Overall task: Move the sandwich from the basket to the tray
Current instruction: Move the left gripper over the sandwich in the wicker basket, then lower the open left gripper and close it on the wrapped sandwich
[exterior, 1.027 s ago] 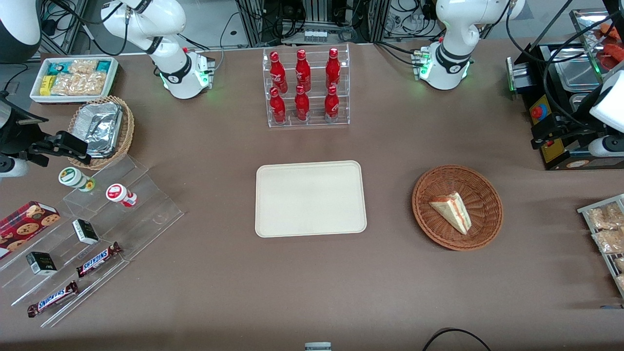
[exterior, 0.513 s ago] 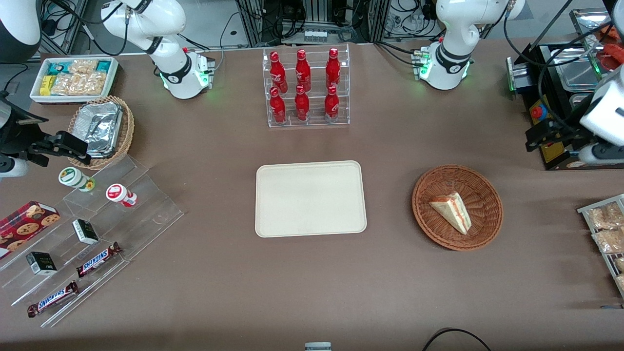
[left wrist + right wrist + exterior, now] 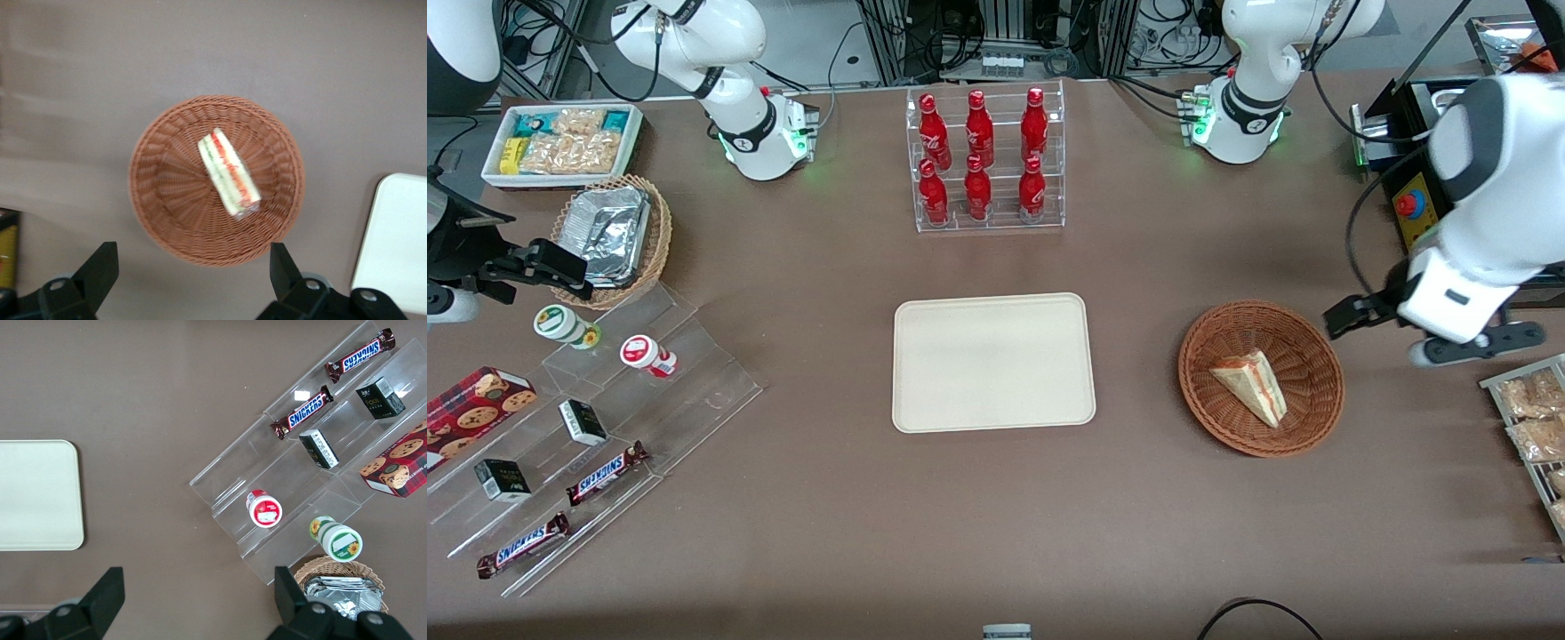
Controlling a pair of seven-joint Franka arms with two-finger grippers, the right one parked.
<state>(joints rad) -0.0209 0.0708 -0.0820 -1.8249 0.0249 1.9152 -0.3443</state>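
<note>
One sandwich (image 3: 1251, 386) lies in the single reddish-brown basket (image 3: 1215, 418), a triangular wedge resting flat. In the front view its long cut edge, striped red and green, runs from farther off down toward the camera; the tip nearest the camera is the sharp one, and a paler bread face spreads toward the tray. In the left wrist view the sandwich (image 3: 228, 171) sits slightly off the basket's (image 3: 167, 200) middle, its filling edge upward and its length slanting across the weave.

The one cream tray (image 3: 993, 362) lies flat near the tabletop's middle, well apart from the basket and bare; a corner of the tray (image 3: 393, 247) also shows in the wrist view.

The tabletop (image 3: 854, 533) is a plain brown sheet. Toward the parked arm's end, nearest the camera, a stepped clear rack (image 3: 605, 444) carries two Snickers bars (image 3: 607, 472), two small dark boxes (image 3: 583, 421), a cookie box (image 3: 476, 404) and two round-lidded cups (image 3: 647, 355). Farther off there stand a tan wicker basket of foil containers (image 3: 609, 233) and a white box of snack packets (image 3: 560, 142).

Farther from the camera than the tray, a clear stand holds six red bottles (image 3: 978, 160).

The left arm's gripper (image 3: 193, 283) hangs above the tabletop just beside the basket, toward the working arm's end, released with its fingers (image 3: 100, 273) spread wide and holding nothing; in the front view the gripper (image 3: 1356, 313) is raised clear of the rim.
</note>
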